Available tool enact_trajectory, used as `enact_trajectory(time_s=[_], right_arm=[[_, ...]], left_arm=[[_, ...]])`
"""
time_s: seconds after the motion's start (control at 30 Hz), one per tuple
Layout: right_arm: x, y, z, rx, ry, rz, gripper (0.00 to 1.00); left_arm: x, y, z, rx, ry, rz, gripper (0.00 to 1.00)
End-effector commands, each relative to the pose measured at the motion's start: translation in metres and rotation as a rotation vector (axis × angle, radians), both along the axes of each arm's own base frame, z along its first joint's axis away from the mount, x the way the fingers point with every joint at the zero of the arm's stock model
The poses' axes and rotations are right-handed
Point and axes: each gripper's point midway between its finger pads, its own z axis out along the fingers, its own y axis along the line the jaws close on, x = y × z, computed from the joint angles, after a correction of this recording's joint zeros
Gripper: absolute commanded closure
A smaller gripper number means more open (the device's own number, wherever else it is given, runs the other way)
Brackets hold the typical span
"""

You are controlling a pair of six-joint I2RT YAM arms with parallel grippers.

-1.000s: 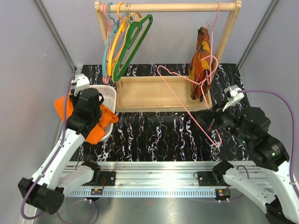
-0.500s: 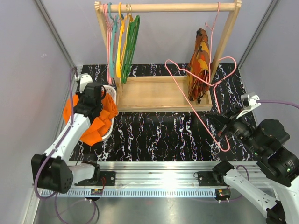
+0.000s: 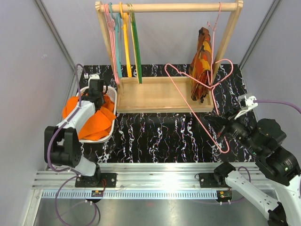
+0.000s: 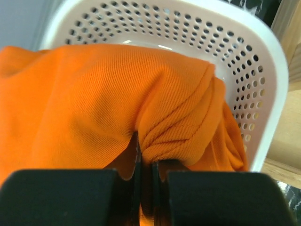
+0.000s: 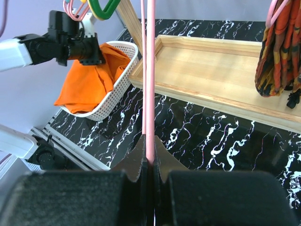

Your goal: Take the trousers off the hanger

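Pinching the trousers (image 4: pixel 84 103) in the white basket (image 4: pixel 256 80), left gripper (image 4: pixel 146 155) closed tight, right gripper (image 5: pixel 148 157) clamped on the hanger (image 5: pixel 151 70).

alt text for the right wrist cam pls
The right pincer is shut on the pink hanger, whose wire runs straight up the middle of the frame. At picture left, the left pincer grips the orange trousers, which drape over a white basket; a wooden tray and a camouflage garment are at picture right.
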Motion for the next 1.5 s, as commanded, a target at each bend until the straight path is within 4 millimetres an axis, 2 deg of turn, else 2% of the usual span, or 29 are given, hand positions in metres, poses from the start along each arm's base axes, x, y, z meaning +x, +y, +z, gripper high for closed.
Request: enact_trajectory(time_s=[0.0,0.07,0.17,0.2,0.23,0.3,0.33,0.43,0.53,0.57,0.6,0.63,0.67,0.73,0.77,0.83,0.87,0.93,0.97,1.0,1.07,1.1,1.17,1.23,1.27,1.3,1.33,1.37,1.47], right_arm=[[0.001,0.008,0.011,0.038,-0.026,0.031,1.00],[-0.001,0.008,0.012,0.038,-0.029,0.034,1.00],[0.000,0.003,0.016,0.020,-0.046,0.020,1.00],[0.002,0.001,0.018,0.009,-0.053,0.009,1.00],[0.004,0.000,0.022,-0.004,-0.061,-0.002,1.00],[0.013,-0.003,0.018,-0.059,-0.048,-0.031,1.00],[0.012,-0.004,0.024,-0.074,-0.061,-0.028,1.00],[0.020,-0.010,0.024,-0.115,-0.047,-0.072,1.00],[0.023,-0.013,0.029,-0.121,-0.059,-0.088,1.00],[0.024,-0.014,0.030,-0.124,-0.056,-0.099,1.00],[0.028,-0.018,0.033,-0.129,-0.057,-0.127,1.00],[0.030,-0.019,0.036,-0.130,-0.057,-0.141,1.00],[0.032,-0.022,0.035,-0.140,-0.049,-0.163,1.00],[0.039,-0.022,0.037,-0.154,-0.042,-0.181,1.00],[0.042,-0.023,0.037,-0.163,-0.037,-0.189,1.00],[0.050,-0.023,0.038,-0.179,-0.028,-0.214,1.00],[0.053,-0.023,0.038,-0.185,-0.027,-0.223,1.00],[0.060,-0.024,0.043,-0.189,-0.029,-0.252,1.00],[0.063,-0.024,0.046,-0.184,-0.035,-0.262,1.00],[0.068,-0.023,0.051,-0.182,-0.040,-0.274,1.00],[0.075,-0.020,0.059,-0.172,-0.058,-0.278,1.00],[0.080,-0.015,0.066,-0.167,-0.067,-0.271,1.00],[0.088,-0.010,0.077,-0.159,-0.094,-0.270,1.00],[0.100,-0.006,0.087,-0.164,-0.105,-0.285,1.00],[0.107,-0.007,0.091,-0.171,-0.110,-0.307,1.00],[0.116,-0.002,0.095,-0.183,-0.111,-0.313,1.00],[0.123,-0.001,0.096,-0.190,-0.111,-0.326,1.00],[0.129,0.000,0.100,-0.189,-0.119,-0.344,1.00],[0.150,0.008,0.113,-0.182,-0.146,-0.366,1.00]], left_arm=[[0.014,-0.004,-0.013,-0.058,0.039,-0.029,1.00],[0.017,-0.005,-0.025,-0.083,0.071,-0.039,1.00],[0.022,-0.006,-0.028,-0.134,0.071,-0.084,1.00],[0.023,-0.001,-0.027,-0.146,0.067,-0.079,1.00],[0.027,-0.006,-0.024,-0.183,0.058,-0.102,1.00],[0.030,0.000,-0.019,-0.265,0.036,-0.094,1.00],[0.035,-0.006,-0.012,-0.322,0.019,-0.124,0.95],[0.040,-0.009,-0.005,-0.404,0.019,-0.160,0.89],[0.042,-0.012,0.002,-0.490,-0.004,-0.184,0.61],[0.042,-0.015,0.006,-0.509,-0.017,-0.197,0.42],[0.044,-0.014,0.013,-0.526,-0.042,-0.208,0.38],[0.042,-0.021,0.031,-0.555,-0.080,-0.248,0.34],[0.042,-0.023,0.041,-0.560,-0.102,-0.261,0.25],[0.037,-0.026,0.073,-0.555,-0.175,-0.289,0.17],[0.034,-0.025,0.083,-0.545,-0.199,-0.287,0.01],[0.027,-0.024,0.096,-0.531,-0.223,-0.274,0.01],[0.020,-0.023,0.117,-0.510,-0.273,-0.275,0.01],[0.009,-0.016,0.129,-0.485,-0.308,-0.226,0.01],[-0.001,-0.015,0.148,-0.465,-0.357,-0.221,0.01],[-0.011,-0.014,0.158,-0.455,-0.381,-0.211,0.01],[-0.027,-0.006,0.165,-0.419,-0.422,-0.163,0.01],[-0.044,-0.005,0.185,-0.391,-0.490,-0.156,0.01],[-0.063,0.007,0.186,-0.349,-0.517,-0.077,0.01],[-0.092,0.005,0.201,-0.337,-0.574,-0.070,0.01],[-0.102,0.001,0.189,-0.345,-0.558,-0.074,0.01],[-0.120,-0.003,0.200,-0.337,-0.610,-0.092,0.01],[-0.128,-0.001,0.197,-0.326,-0.612,-0.077,0.01],[-0.139,0.003,0.185,-0.316,-0.571,-0.042,0.01],[-0.172,0.023,0.179,-0.218,-0.539,0.060,0.01]])
